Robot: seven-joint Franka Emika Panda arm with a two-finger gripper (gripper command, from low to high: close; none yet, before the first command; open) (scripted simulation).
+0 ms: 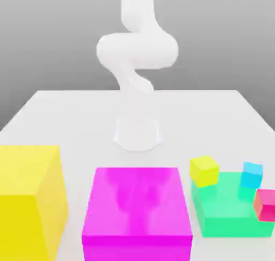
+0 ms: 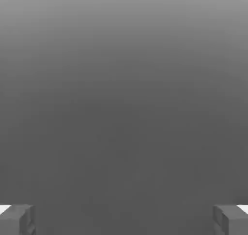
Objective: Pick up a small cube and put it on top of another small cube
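Observation:
A small glossy cyan cube [image 1: 251,174] sits at the far right corner of a low green block [image 1: 228,214], at the exterior view's right. In the hand view my gripper [image 2: 124,220] is open: its two grey fingertips [image 2: 17,220] stand far apart with nothing between them, in front of plain grey background. The white arm [image 1: 137,50] rises from its base [image 1: 137,132] at the middle of the table and bends high above it, well away from the cube.
A small yellow cube [image 1: 204,170] and a small red-pink cube [image 1: 265,204] sit at the same green block's far left corner and right edge. A big magenta block [image 1: 137,211] stands front centre and a big yellow block [image 1: 29,201] front left. The white table [image 1: 64,120] stretches behind them.

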